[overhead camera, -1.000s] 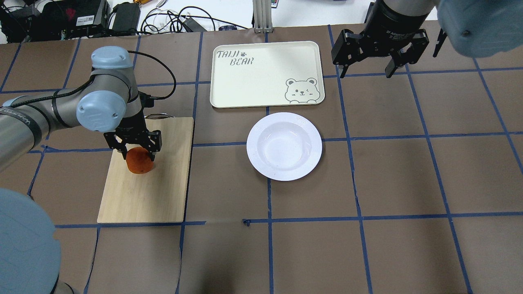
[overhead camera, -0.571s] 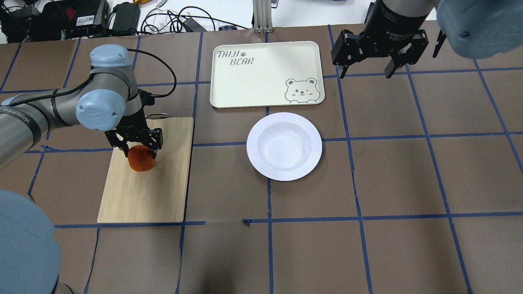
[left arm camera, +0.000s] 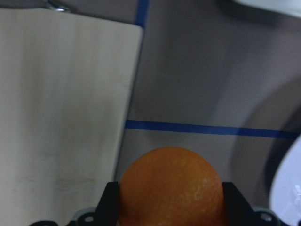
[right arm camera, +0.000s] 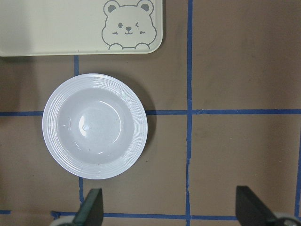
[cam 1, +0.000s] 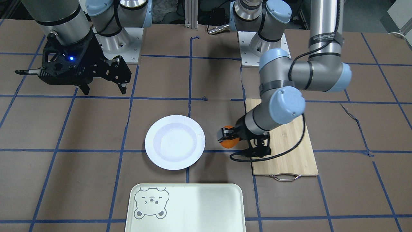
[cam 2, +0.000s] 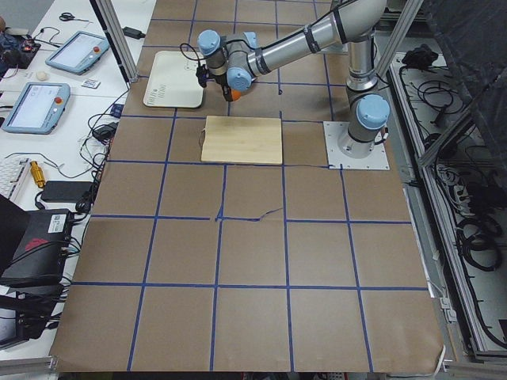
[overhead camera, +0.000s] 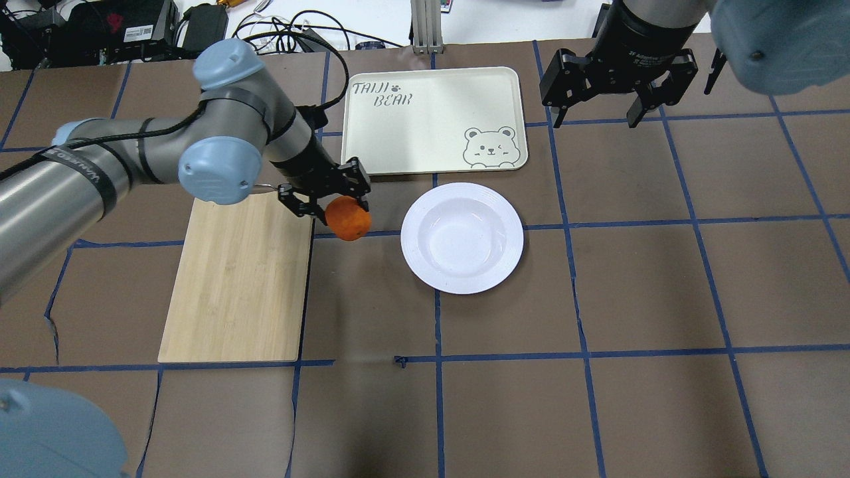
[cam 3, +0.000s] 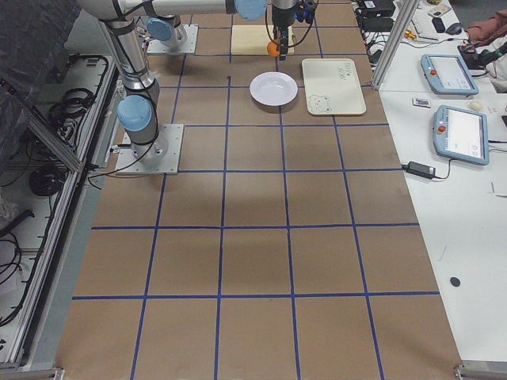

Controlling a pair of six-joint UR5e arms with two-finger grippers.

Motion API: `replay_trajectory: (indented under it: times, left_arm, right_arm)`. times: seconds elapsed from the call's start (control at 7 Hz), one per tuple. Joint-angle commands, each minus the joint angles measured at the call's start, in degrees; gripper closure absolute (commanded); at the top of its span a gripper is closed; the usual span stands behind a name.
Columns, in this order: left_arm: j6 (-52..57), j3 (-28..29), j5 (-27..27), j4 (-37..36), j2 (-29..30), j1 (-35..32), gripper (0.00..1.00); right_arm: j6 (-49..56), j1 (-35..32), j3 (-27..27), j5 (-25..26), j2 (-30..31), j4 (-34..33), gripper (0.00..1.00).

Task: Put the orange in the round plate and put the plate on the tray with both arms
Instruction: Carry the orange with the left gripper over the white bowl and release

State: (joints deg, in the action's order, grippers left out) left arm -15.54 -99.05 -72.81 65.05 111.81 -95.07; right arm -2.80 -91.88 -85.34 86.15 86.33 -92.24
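The orange (cam 1: pixel 229 144) held near the round plate (cam 1: pixel 197 141)

Front-facing: the left gripper (cam 1: pixel 229 140) is clenched on the orange above the desk (cam 1: pixel 96 129), between the bamboo cutting board (cam 1: pixel 289 151) and the plate. Overhead: the right gripper (overhead camera: pixel 593 114) hangs released, fingers wide, near the tray (overhead camera: pixel 425 133). Right wrist: plate and tray lie just apart.

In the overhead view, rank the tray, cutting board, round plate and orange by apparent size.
1. cutting board and tray: too alike to rank
2. round plate
3. orange: smallest, even though it is held up nearer the camera
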Motion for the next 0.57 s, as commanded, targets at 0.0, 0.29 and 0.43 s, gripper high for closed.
replay_trajectory:
  times: [0.0, 0.29, 0.43]
  left_arm:
    - [-10.5, -0.1, 3.6, -12.2, 3.5, -10.1, 0.95]
    - [-13.7, -0.2, 5.3, -17.0, 6.7, -13.7, 0.95]
    - [-14.0, -0.3, 4.8, -18.0, 8.0, -13.9, 0.87]
  right_arm:
    - [-0.3, 1.7, 0.0, -0.6, 0.2, 0.4, 0.00]
    - [0.0, 2.1, 0.0, -0.6, 0.1, 0.5, 0.00]
    - [-0.1, 2.1, 0.0, -0.6, 0.1, 0.5, 0.00]
